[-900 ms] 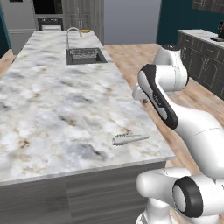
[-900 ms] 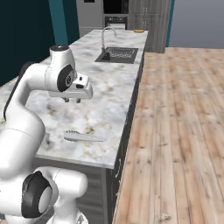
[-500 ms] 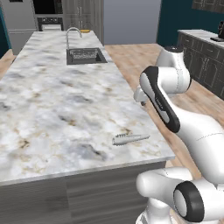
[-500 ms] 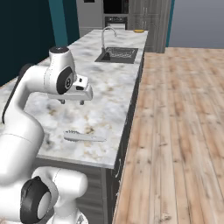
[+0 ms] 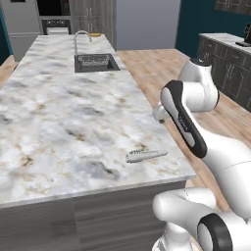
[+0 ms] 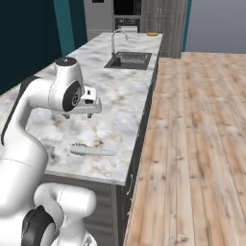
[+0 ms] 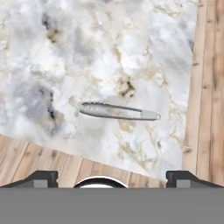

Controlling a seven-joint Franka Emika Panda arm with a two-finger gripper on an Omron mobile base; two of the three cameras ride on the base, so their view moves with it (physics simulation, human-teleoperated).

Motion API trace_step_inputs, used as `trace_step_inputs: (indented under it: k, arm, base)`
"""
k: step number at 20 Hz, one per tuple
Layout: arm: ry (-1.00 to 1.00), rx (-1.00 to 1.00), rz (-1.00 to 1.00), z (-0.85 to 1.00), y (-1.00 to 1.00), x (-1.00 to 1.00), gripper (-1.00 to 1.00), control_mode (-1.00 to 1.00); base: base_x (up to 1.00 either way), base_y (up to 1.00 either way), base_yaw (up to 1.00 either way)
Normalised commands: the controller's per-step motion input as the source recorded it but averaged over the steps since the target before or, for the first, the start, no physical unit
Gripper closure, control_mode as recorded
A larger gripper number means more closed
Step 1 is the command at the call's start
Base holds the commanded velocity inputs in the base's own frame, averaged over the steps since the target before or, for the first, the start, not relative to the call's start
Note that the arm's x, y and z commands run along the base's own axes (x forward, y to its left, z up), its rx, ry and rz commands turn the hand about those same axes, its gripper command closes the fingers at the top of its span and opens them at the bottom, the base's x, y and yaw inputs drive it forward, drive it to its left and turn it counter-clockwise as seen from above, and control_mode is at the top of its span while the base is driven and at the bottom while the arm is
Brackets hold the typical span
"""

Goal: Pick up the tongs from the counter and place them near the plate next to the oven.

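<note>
Marble counter [image 5: 59,122]: tongs [image 5: 146,156] flat near corner. Gripper [image 6: 78,115] wide, empty, above. Approach step; next: descend, straddle tongs.

The white arm rises from the base, bends at a dark-trimmed elbow and reaches forward over the counter. The gripper [image 6: 78,115] hangs from the wrist pointing down, its two dark fingertips [image 7: 41,178] set wide apart at 7 and 5 o'clock in the hand view, holding nothing.
</note>
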Motion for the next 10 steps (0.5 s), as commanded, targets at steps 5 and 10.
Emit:
trace_step_inputs:
  k: [5,10]
  arm:
    - [0.10,0.00,0.12,0.00,0.00,0.02,-1.00,-1.00]
    - [0.19,-0.07,0.12,-0.02,0.00,0.00,-1.00,-1.00]
  base:
    - [0.00,0.00,0.00]
    - [0.00,0.00,0.00]
